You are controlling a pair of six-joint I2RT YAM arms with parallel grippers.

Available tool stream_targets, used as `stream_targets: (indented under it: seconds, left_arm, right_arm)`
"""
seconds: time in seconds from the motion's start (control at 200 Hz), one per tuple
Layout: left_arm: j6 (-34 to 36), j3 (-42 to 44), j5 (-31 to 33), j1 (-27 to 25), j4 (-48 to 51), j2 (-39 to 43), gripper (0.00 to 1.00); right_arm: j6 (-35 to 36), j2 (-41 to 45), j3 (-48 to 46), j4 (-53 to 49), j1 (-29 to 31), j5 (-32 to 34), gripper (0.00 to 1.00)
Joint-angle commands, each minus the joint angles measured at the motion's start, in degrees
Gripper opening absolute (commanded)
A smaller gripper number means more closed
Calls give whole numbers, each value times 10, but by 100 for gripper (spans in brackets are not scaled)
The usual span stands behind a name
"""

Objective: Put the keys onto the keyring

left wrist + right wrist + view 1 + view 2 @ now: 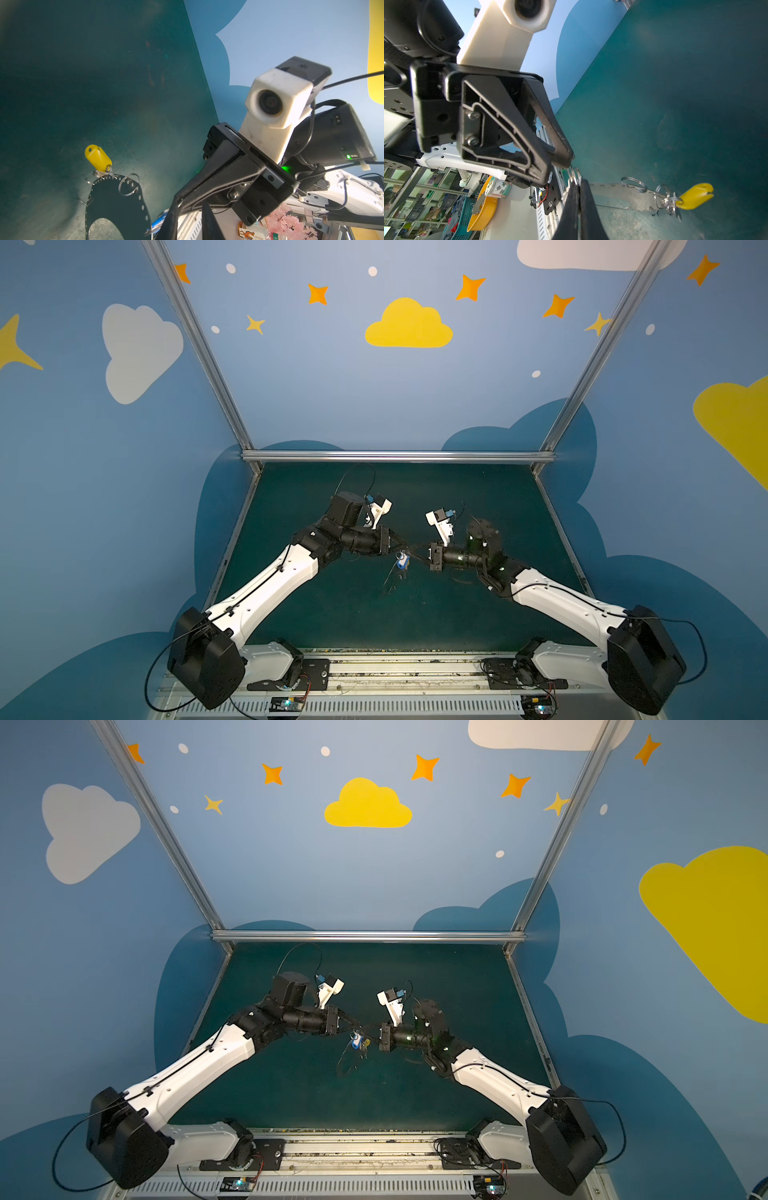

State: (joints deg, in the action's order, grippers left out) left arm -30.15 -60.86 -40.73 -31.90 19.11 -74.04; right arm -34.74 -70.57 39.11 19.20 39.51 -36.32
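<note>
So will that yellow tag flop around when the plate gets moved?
Probably: the yellow tag hangs from small wire rings on the metal plate, so it should swing freely. It looks like light plastic, so barely any weight. The plate itself looks stiff.

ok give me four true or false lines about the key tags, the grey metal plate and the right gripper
1. The yellow oblong plastic tag hangs from a wire split ring on the flat grey metal plate. True.
2. The right gripper is open, clear of the plate. False: it is shut on the plate's edge.
3. The plate lies flat on the green mat. False: it is held above it.
4. A blue oblong plastic tag shows between the arms in both top views. True.
</note>
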Motion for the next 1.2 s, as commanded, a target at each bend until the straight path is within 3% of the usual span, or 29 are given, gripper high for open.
stream_targets:
  seconds: [0.0, 0.17, 0.365, 0.616, 0.876, 1.196]
  left_arm:
    - [9, 1, 27, -1, 23, 5, 28]
    - [8, 4, 31, 0, 18, 9, 29]
    - [10, 4, -4, -2, 9, 5, 21]
    - [22, 0, -15, -8, 22, -1, 21]
    - [25, -2, -23, -12, 20, -2, 7]
    - [21, -8, 20, -15, 42, -6, 4]
  right_arm:
    - [-3, 8, 21, 34, 0, -11, 0]
    - [-4, 9, 19, 35, 0, -13, 0]
    - [-5, 5, 22, 33, 1, -17, 0]
    - [-7, 2, 26, 34, 0, -19, 0]
    - [-6, -4, 32, 31, 1, -31, 0]
    - [14, 8, 37, -12, 0, -9, 0]
